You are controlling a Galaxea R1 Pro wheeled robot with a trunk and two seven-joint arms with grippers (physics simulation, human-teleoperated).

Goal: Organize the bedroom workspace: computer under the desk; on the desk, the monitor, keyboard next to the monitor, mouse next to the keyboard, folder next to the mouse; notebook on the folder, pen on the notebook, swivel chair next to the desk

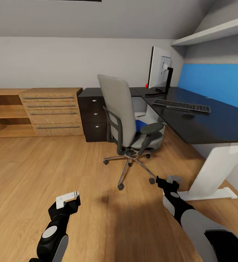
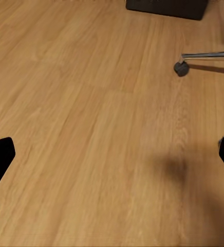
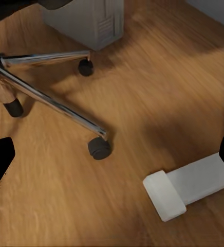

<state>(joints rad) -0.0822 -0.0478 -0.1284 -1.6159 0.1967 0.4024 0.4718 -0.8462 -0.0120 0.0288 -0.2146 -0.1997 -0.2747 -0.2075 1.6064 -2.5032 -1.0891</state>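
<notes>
A grey mesh-backed swivel chair (image 1: 124,123) on chrome legs stands on plank floor (image 1: 42,167) beside the glossy black desk (image 1: 206,120), which bears the monitor (image 1: 159,69), flat keyboard (image 1: 181,106) and mouse (image 1: 188,115). A blue folder (image 1: 140,125) lies on the seat. The left gripper (image 1: 68,199) and right gripper (image 1: 170,181) both hold their jaws wide apart, empty.

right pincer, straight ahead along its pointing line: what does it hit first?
Probably bare wood floor, between the swivel chair's caster and the desk's white foot. The right pincer points downward; depth is unclear.

Grey swivel chair (image 1: 128,123) beside black desk (image 1: 213,122), blue folder (image 1: 141,125) on seat; monitor (image 1: 159,71), keyboard (image 1: 181,106), mouse (image 1: 188,115) on top.
</notes>
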